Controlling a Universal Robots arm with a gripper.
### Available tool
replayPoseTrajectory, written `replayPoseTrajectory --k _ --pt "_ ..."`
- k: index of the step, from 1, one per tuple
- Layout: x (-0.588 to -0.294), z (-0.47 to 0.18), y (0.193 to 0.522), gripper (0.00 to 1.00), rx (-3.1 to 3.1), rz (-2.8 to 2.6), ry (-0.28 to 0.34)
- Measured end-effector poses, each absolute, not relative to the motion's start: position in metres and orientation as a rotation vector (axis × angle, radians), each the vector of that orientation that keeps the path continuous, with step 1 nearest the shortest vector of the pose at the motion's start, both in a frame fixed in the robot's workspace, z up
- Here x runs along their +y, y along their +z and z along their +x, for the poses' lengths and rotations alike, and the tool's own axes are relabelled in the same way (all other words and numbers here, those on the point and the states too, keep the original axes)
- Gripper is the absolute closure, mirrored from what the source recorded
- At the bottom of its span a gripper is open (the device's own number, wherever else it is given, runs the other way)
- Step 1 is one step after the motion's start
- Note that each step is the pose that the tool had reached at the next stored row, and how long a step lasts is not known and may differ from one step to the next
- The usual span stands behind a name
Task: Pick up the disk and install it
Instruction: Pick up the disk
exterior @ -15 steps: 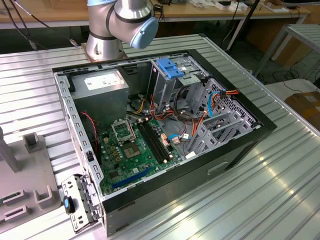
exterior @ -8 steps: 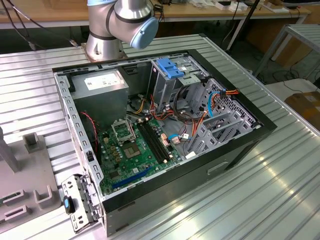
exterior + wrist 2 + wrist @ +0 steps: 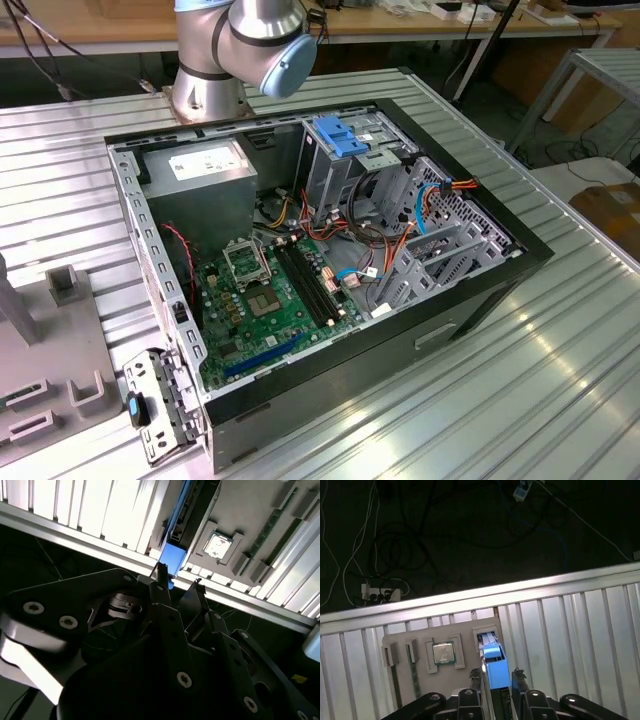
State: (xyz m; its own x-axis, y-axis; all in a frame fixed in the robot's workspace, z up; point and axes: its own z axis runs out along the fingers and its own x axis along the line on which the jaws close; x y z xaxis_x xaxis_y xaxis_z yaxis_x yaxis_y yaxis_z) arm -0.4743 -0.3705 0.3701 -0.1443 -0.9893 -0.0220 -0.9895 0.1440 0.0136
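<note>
Though lined up over the disk (image 3: 492,656), upright on edge in a tray (image 3: 465,630) slot beside the chip (image 3: 443,653), hovers clear with gripper (image 3: 496,676) spread and empty: evidently the pick-up step, calling next for a straight descent astride the blue carrier, then a firm squeeze.

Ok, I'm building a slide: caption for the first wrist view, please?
Open claw lined up on the blue-framed disk in its grey tray.
</note>
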Motion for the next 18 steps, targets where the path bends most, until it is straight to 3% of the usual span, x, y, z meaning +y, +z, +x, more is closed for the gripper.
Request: replayPoseTrajectory --k 7,8,9,18 --pt "-0.37 -0.474 0.362 0.63 2.286 -2.124 0.015" --pt "-0.37 -0.473 0.36 0.61 2.276 -2.133 0.013" --pt "-0.37 -0.473 0.356 0.49 2.261 -2.145 0.009" --pt "-0.37 -0.473 0.337 0.49 2.227 -2.175 0.005"
